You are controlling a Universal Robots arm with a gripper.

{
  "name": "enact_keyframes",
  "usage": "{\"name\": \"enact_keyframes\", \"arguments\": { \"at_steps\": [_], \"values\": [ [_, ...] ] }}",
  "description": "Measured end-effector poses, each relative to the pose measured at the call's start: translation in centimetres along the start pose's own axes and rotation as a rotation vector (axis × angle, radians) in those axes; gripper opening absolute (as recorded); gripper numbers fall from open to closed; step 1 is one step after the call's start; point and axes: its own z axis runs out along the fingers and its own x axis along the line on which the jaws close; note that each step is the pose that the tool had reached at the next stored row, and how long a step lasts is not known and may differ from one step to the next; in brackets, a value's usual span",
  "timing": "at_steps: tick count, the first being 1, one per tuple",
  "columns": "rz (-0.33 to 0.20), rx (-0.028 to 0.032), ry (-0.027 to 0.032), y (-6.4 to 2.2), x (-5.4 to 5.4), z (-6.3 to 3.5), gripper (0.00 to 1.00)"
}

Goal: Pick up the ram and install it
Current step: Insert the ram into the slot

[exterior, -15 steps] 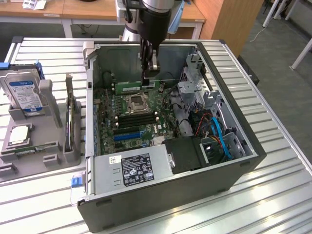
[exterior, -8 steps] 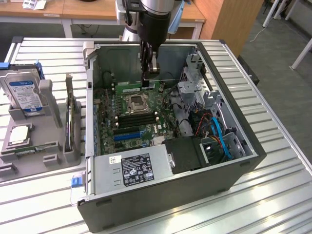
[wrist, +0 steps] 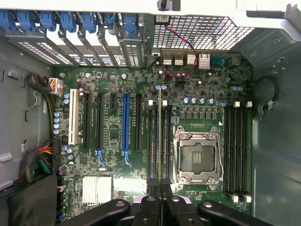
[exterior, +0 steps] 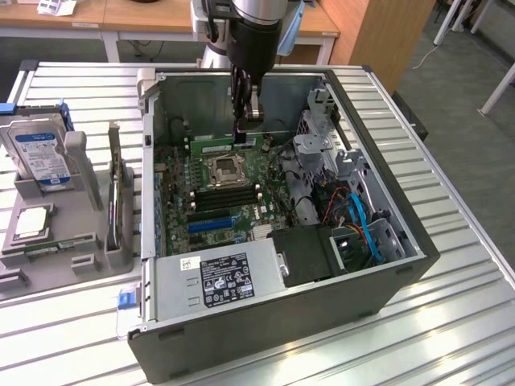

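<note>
The pick-up is done. The gripper (exterior: 248,127) is clenched on the ram (exterior: 216,148), with its jaws pinching the upper edge of the thin green stick. The arm reaches down into the open computer case (exterior: 282,342).

The ram stands on edge over the motherboard (exterior: 265,211), just beside the empty processor socket (exterior: 225,169) on the side toward the power supply (exterior: 221,277). In the wrist view the ram (wrist: 161,127) shows edge-on as a thin line. It runs along one of the black slots next to the socket (wrist: 195,155) and meets the gripper (wrist: 160,188).

The stick looks lined up with its slot. I cannot tell whether it is pressed fully home or only resting at the slot's mouth. Seating it, if that is not done, and letting go are what I judge to be left. The bank of slots (wrist: 237,150) on the socket's other side looks empty.

The case lies on its side near the middle of a slatted metal table (exterior: 471,322). Toward the exterior view's left edge of the table sits a grey holder (exterior: 88,249) carrying a hard drive (exterior: 36,149) and a square silver chip (exterior: 32,221).

Behind the table are wooden desks (exterior: 161,14) and a grey floor (exterior: 475,121).
</note>
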Motion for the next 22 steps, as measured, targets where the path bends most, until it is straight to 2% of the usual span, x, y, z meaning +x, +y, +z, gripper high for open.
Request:
{"name": "enact_keyframes", "arguments": {
  "at_steps": [4,14,22],
  "values": [
    [0.0,0.0002,-0.0004,0.0,0.0,0.14,0.12],
    [0.0,0.0,-0.0001,-0.07,0.0,1.74,0.12],
    [0.0,0.0,0.0,-0.1,0.0,2.48,0.12]
  ]
}}
